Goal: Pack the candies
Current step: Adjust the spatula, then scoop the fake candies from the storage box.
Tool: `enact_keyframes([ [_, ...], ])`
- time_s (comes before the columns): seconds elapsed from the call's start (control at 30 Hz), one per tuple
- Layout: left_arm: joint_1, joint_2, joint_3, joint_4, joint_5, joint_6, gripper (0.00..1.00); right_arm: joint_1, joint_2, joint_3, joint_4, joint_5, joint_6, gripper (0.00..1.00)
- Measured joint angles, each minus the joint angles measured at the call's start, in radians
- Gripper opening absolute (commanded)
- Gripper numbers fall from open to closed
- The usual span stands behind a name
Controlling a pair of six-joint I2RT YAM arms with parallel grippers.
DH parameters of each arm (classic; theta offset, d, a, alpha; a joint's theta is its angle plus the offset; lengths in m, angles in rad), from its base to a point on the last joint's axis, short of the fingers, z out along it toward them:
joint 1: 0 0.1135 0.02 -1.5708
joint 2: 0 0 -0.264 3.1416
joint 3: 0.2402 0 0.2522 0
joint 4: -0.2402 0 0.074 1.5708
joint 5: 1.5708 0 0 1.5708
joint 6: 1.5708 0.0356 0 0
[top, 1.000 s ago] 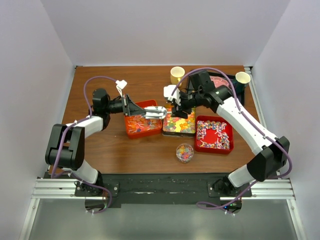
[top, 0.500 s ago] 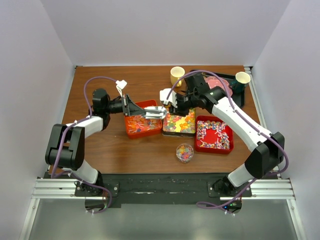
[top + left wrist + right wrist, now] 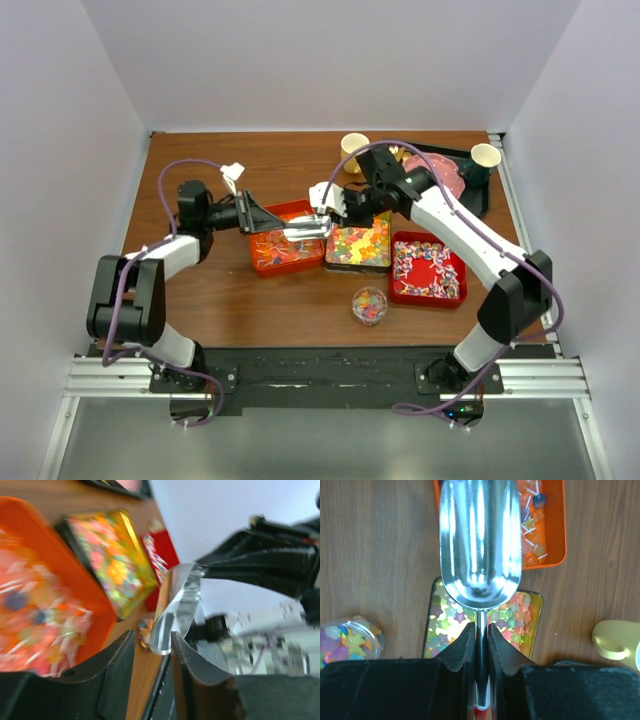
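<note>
Honestly, early days: my right gripper (image 3: 480, 630) pinched the empty scoop (image 3: 480, 540), couldn't tell about the left gripper (image 3: 152, 640), and the candies (image 3: 360, 243) mostly sat unpacked beyond the jar (image 3: 369, 305).

1. Three trays sat in a row across the table's middle: an orange tray (image 3: 298, 206) toward 9 o'clock, a gold-rimmed tray (image 3: 357, 268) at the centre and a red tray (image 3: 430, 266) toward 3 o'clock.
2. Three kinds of candies lay there, one per tray: orange-red sweets (image 3: 280, 250), gummies (image 3: 358, 245) and wrapped sweets (image 3: 405, 262).
3. One yellow cup and one dark green cup stood at the far edge, the first cup (image 3: 353, 148) at 12 o'clock and the second cup (image 3: 485, 155) at 2 o'clock.
4. One clear jar (image 3: 369, 305) stood at 6 o'clock.
5. One pink plate (image 3: 445, 172) lay at 1 o'clock.
6. One metal scoop (image 3: 480, 540) was there.
7. Two grippers were there: the left gripper (image 3: 152, 645) and the right gripper (image 3: 481, 630).
</note>
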Motion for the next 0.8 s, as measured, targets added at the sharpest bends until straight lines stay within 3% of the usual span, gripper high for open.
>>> enact_keyframes([
  [0.2, 0.185, -0.174, -0.032, -0.303, -0.214, 0.108, 0.59, 0.01, 0.209, 0.319, -0.175, 0.107, -0.211, 0.0],
  [0.3, 0.219, -0.246, -0.075, -0.409, -0.293, 0.124, 0.75, 0.023, 0.303, 0.446, -0.232, 0.195, -0.338, 0.0],
  [0.4, 0.245, -0.28, -0.136, -0.506, -0.335, 0.121, 0.82, 0.047, 0.37, 0.505, -0.273, 0.288, -0.448, 0.0],
  [0.6, 0.331, -0.282, -0.283, -0.583, -0.344, 0.024, 0.98, 0.126, 0.489, 0.564, -0.3, 0.451, -0.61, 0.0],
  [0.8, 0.334, -0.232, -0.304, -0.591, -0.344, -0.123, 1.0, 0.193, 0.605, 0.65, -0.277, 0.612, -0.709, 0.0],
])
